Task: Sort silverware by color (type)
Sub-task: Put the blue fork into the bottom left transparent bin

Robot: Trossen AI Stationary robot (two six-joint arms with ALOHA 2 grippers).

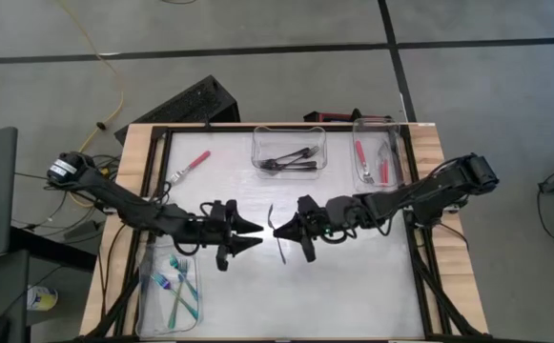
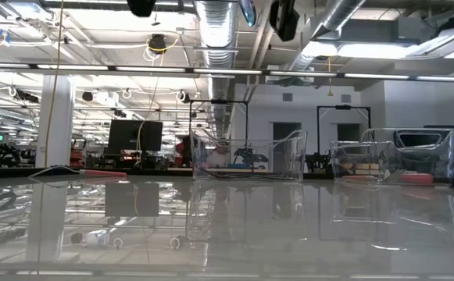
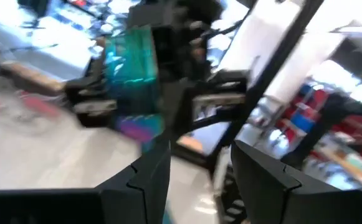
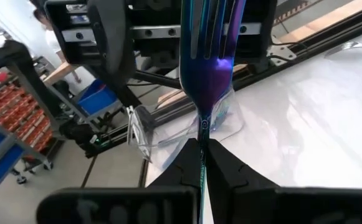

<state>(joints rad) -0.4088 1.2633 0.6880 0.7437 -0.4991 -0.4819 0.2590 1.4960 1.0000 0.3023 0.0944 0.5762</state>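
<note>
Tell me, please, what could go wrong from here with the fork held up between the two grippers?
The right gripper pinches only the thin handle of the iridescent teal-purple fork, so it could twist or slip out. The open left gripper faces it closely; a misjudged handover might knock the fork onto the white table, away from the clear bin of teal forks.

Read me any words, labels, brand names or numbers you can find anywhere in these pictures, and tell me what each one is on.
None can be read.
The left gripper and right gripper carry no legible marking, nor does the iridescent fork that the right gripper holds.
The clear bins show no labels.
The small panel on the left arm's wrist in the right wrist view is too blurred to read.
</note>
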